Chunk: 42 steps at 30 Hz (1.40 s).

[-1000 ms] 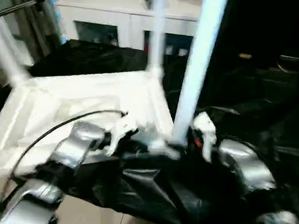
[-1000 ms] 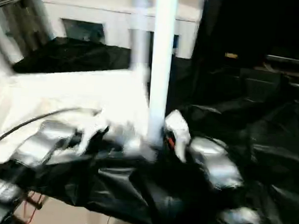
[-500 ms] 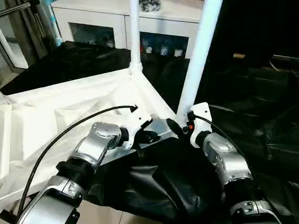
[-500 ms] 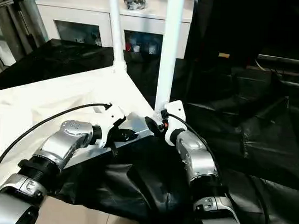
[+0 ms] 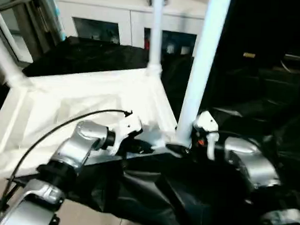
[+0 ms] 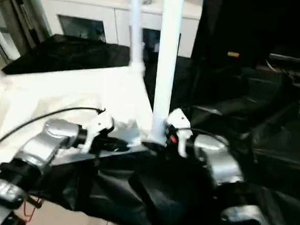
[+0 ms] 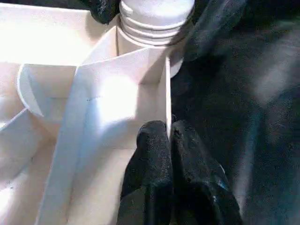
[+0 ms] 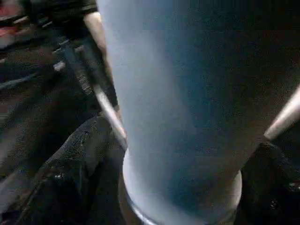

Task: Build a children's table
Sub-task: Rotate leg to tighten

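Note:
The white tabletop (image 5: 79,103) lies upside down, ribbed side up, on black sheeting. A white leg (image 5: 199,69) stands upright in its near right corner socket, another leg (image 5: 155,36) in the far corner, and a third (image 5: 3,57) at the left. My left gripper (image 5: 143,147) is at the near edge. Its fingers (image 7: 154,154) are pinched shut on the tabletop's thin rim wall (image 7: 167,93), just beside the corner socket. My right gripper (image 5: 181,149) is at the foot of the near leg (image 8: 178,93), open, with one finger (image 8: 79,164) on each side of it.
A white cabinet with glass doors (image 5: 120,19) stands behind the tabletop. Crumpled black sheeting (image 5: 252,98) covers the ground to the right and in front. A metal stand (image 5: 14,4) leans at the far left. Tan floor (image 5: 82,215) shows near my left arm.
The head view has swung and tilted, so the whole picture shifted. Both grippers stay at the near right corner. My right gripper's fingers have spread wider around the leg's foot.

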Motion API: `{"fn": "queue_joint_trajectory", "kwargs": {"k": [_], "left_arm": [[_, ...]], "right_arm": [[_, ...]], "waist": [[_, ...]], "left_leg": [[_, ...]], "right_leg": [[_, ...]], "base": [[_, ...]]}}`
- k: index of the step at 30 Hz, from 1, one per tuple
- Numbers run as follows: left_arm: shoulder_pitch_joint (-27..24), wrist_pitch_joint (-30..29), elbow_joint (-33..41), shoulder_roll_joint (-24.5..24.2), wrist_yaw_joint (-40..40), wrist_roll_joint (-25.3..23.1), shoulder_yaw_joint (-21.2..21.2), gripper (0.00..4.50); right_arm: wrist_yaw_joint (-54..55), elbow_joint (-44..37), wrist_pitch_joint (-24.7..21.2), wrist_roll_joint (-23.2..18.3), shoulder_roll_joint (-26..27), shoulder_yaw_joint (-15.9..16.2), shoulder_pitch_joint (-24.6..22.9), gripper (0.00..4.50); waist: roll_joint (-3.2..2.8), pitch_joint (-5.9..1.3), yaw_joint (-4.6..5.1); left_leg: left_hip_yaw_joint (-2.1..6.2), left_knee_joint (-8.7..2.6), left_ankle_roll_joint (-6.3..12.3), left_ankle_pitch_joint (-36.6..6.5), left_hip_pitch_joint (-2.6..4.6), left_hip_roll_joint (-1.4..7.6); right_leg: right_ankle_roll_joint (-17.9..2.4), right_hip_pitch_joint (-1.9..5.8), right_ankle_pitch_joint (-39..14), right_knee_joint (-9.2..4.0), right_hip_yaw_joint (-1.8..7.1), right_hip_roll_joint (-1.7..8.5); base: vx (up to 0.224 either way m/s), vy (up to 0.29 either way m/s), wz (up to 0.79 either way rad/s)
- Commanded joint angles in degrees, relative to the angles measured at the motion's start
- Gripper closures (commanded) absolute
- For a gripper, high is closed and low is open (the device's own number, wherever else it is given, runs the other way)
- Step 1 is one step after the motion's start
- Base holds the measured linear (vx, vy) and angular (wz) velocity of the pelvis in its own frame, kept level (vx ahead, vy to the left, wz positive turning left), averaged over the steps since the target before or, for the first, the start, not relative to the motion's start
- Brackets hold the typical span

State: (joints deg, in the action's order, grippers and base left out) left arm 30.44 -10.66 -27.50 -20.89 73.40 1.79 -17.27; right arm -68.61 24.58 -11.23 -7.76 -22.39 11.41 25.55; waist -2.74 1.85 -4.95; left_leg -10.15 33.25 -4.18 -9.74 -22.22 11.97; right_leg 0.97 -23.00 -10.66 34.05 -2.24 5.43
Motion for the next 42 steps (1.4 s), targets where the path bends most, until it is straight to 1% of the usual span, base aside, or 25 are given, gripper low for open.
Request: {"fn": "queue_joint_trajectory", "kwargs": {"k": [1,3,5,8,10,13,16,18,22,23,24,26,27,28,29,31,32,33,34,35,37,38,39,40,42], "left_arm": [[0.15,0.79,3.50,0.55,4.69,2.44,-2.07,4.50],[0.05,0.80,3.82,0.24,5.75,2.67,-2.28,4.50],[-0.06,0.72,4.39,-0.26,7.44,2.94,-2.71,4.50],[-0.08,0.75,4.66,-0.40,7.86,2.89,-2.93,4.50],[-0.17,0.60,4.94,-0.79,8.36,2.85,-3.23,4.50],[-0.35,0.14,5.20,-0.89,8.48,3.18,-3.18,4.50],[-0.42,0.42,4.94,-0.51,7.45,3.09,-2.74,4.50],[-0.36,0.47,4.57,-0.07,6.60,2.90,-2.37,4.50],[0.81,-0.01,2.23,2.11,1.42,2.05,-1.08,4.50],[1.35,-0.61,1.30,2.86,-0.58,1.64,-0.67,4.50],[2.27,-0.93,-0.33,4.35,-3.81,1.12,0.15,4.50],[3.42,-1.46,-2.20,6.26,-7.86,0.53,1.10,4.50],[3.97,-1.53,-3.03,7.05,-9.87,-0.07,1.25,4.50],[4.74,-1.52,-4.21,8.20,-12.80,-0.98,1.41,4.50],[4.74,-1.52,-4.21,8.20,-12.80,-0.98,1.41,4.50],[6.15,-2.44,-6.47,10.84,-19.43,-2.25,2.23,4.50],[6.43,-2.94,-6.79,11.74,-21.17,-2.45,2.38,4.50],[6.47,-3.03,-6.82,11.91,-21.49,-2.49,2.40,4.50],[6.53,-3.18,-6.83,12.27,-22.08,-2.54,2.44,4.50],[6.60,-4.38,-6.54,14.04,-23.73,-2.54,2.79,4.50],[6.20,-4.50,-5.80,15.47,-23.11,-2.43,2.39,4.50],[6.20,-4.49,-5.79,15.49,-23.09,-2.42,2.38,4.50],[6.08,-4.38,-5.65,15.48,-22.57,-2.31,2.18,4.50],[6.02,-4.18,-5.71,15.34,-22.13,-2.25,1.97,4.50],[5.74,-3.34,-5.45,14.79,-20.78,-2.06,1.48,4.50]], "right_arm": [[-3.63,-1.33,-1.36,-0.43,0.10,3.69,-0.83,0.63],[-4.17,-1.56,-1.35,-0.51,-0.17,3.94,-0.85,0.63],[-5.30,-2.12,-1.69,-0.67,-0.49,4.43,-0.89,0.63],[-5.90,-2.54,-1.65,-0.33,-0.65,4.97,-1.00,0.95],[-6.56,-2.81,-1.80,-0.26,-0.59,5.35,-1.22,1.00],[-6.89,-3.31,-1.85,-0.44,-0.53,5.61,-1.56,1.35],[-6.29,-3.40,-1.87,-0.60,-0.07,5.58,-1.83,1.45],[-5.67,-3.44,-1.75,-0.58,0.25,5.50,-2.05,1.67],[1.03,-1.50,-1.00,0.18,3.28,3.71,-2.25,1.80],[4.09,-0.13,-0.87,0.76,4.49,2.98,-2.01,1.80],[9.45,2.08,-0.45,1.74,6.47,1.74,-1.42,1.80],[16.10,4.61,-1.39,2.48,8.98,0.07,-0.63,1.81],[19.14,5.65,-1.74,2.97,10.03,-0.47,-0.31,1.81],[23.57,7.17,-2.41,3.61,11.59,-1.26,0.11,1.83],[23.57,7.17,-2.41,3.61,11.59,-1.26,0.11,1.83],[31.58,9.84,-4.29,4.36,14.61,-2.80,1.01,1.83],[34.78,10.87,-4.84,4.84,15.73,-3.39,1.49,1.83],[35.39,11.07,-4.93,4.93,15.96,-3.52,1.59,1.83],[36.59,11.48,-5.08,5.12,16.45,-3.79,1.80,1.83],[38.06,12.42,-3.98,5.45,18.21,-3.99,2.25,1.83],[36.08,12.62,-1.76,5.60,19.39,-3.27,2.20,1.83],[36.03,12.64,-1.72,5.59,19.42,-3.27,2.20,1.48],[35.83,12.66,-1.80,5.19,19.58,-3.57,2.28,1.27],[35.38,12.57,-2.55,4.13,19.69,-4.16,2.49,1.27],[34.30,12.01,-3.07,3.30,19.44,-4.44,2.67,1.03]], "waist": [[0.27,-3.42,0.09],[0.46,-3.26,-0.02],[0.42,-3.11,-0.03],[0.44,-3.05,-0.05],[0.44,-3.06,-0.08],[0.53,-3.13,-0.05],[0.52,-3.22,-0.12],[0.53,-3.24,-0.13],[0.47,-3.16,-0.06],[0.35,-2.96,0.21],[0.41,-2.84,0.43],[0.46,-2.77,0.66],[0.41,-2.72,0.97],[0.39,-2.71,1.23],[0.43,-2.69,1.44],[0.37,-2.67,1.91],[0.37,-2.67,1.91],[0.38,-2.63,1.93],[0.41,-2.64,1.94],[0.25,-2.62,1.95],[0.21,-2.63,1.93],[0.21,-2.63,1.93],[0.16,-2.63,1.94],[0.13,-2.62,1.96],[-0.02,-2.80,1.96]], "left_leg": [[-0.45,-3.43,5.07,-10.28,1.25,0.96],[-0.47,-3.61,4.24,-11.71,1.26,0.95],[-0.42,-3.88,2.90,-13.78,1.43,1.01],[-0.37,-4.04,1.99,-14.85,1.51,1.02],[-0.33,-4.09,1.82,-14.90,1.49,1.04],[-0.31,-4.02,1.94,-13.81,1.31,0.93],[-0.30,-3.89,2.29,-12.56,1.19,0.87],[-0.32,-3.85,2.44,-12.39,1.24,0.89],[-0.34,-3.88,2.09,-13.04,1.27,0.85],[-0.28,-4.08,1.17,-14.26,1.22,0.73],[-0.25,-4.19,0.26,-15.88,1.42,0.66],[-0.14,-4.32,-0.64,-16.99,1.49,0.52],[0.10,-4.52,-1.36,-18.28,1.53,0.47],[0.16,-4.54,-1.44,-18.88,1.52,0.43],[0.15,-4.53,-1.46,-19.15,1.48,0.39],[0.21,-4.55,-1.73,-19.99,1.56,0.27],[0.21,-4.55,-1.73,-19.99,1.56,0.27],[0.22,-4.54,-1.69,-20.70,1.66,0.22],[0.28,-4.56,-1.57,-20.65,1.57,0.20],[0.24,-4.60,-1.50,-20.73,1.50,0.26],[0.33,-4.65,-1.38,-21.34,1.50,0.28],[0.33,-4.65,-1.38,-21.34,1.50,0.28],[0.38,-4.75,-1.09,-21.32,1.38,0.28],[0.40,-4.79,-1.07,-21.34,1.32,0.29],[0.44,-4.85,-1.02,-20.70,1.32,0.39]], "right_leg": [[-16.37,2.63,-1.14,-2.65,0.95,1.68],[-16.00,2.60,-3.99,-2.91,1.02,1.68],[-15.26,2.43,-7.71,-3.20,1.10,1.75],[-14.57,2.34,-9.76,-3.40,1.21,1.79],[-14.44,2.30,-9.95,-3.38,1.21,1.78],[-14.38,2.42,-8.86,-3.25,1.18,1.74],[-14.60,2.54,-7.40,-3.09,1.12,1.76],[-14.63,2.50,-7.22,-3.07,1.12,1.75],[-14.42,2.39,-8.44,-3.23,1.21,1.80],[-13.91,2.29,-11.05,-3.47,1.22,1.88],[-13.22,2.08,-13.83,-3.86,1.25,1.92],[-12.36,2.06,-16.51,-4.04,1.24,1.92],[-10.92,2.06,-19.41,-4.35,1.20,1.95],[-10.56,1.99,-19.83,-4.50,1.21,1.93],[-10.54,1.93,-19.75,-4.52,1.23,1.84],[-10.07,1.82,-20.75,-4.72,1.17,1.74],[-10.07,1.82,-20.75,-4.72,1.17,1.74],[-9.63,1.66,-22.29,-4.99,1.14,1.81],[-9.42,1.76,-22.65,-5.02,1.11,1.85],[-9.09,1.66,-22.84,-5.12,1.15,1.85],[-8.81,1.63,-22.89,-5.24,1.07,1.81],[-8.81,1.63,-22.89,-5.24,1.07,1.81],[-8.81,1.69,-22.14,-5.19,1.06,1.74],[-8.85,1.71,-21.93,-5.16,1.05,1.73],[-9.47,1.86,-19.40,-4.97,1.06,1.72]], "base": [[0.000,0.000,0.00],[0.000,0.000,0.00],[0.000,0.000,0.00],[0.000,0.000,0.00],[0.000,0.000,0.00],[0.000,0.000,0.00],[0.000,0.000,0.00],[0.000,0.000,0.00],[0.000,0.000,0.00],[0.000,0.000,0.00],[0.000,0.000,0.00],[0.000,0.000,0.00],[0.000,0.000,0.00],[0.000,0.000,0.00],[0.000,0.000,0.00],[0.000,0.000,0.00],[0.000,0.000,0.00],[0.000,0.000,0.00],[0.000,0.000,0.00],[0.000,0.000,0.00],[0.000,0.000,0.00],[0.000,0.000,0.00],[0.000,0.000,0.00],[0.000,0.000,0.00],[0.000,0.000,0.00]]}}
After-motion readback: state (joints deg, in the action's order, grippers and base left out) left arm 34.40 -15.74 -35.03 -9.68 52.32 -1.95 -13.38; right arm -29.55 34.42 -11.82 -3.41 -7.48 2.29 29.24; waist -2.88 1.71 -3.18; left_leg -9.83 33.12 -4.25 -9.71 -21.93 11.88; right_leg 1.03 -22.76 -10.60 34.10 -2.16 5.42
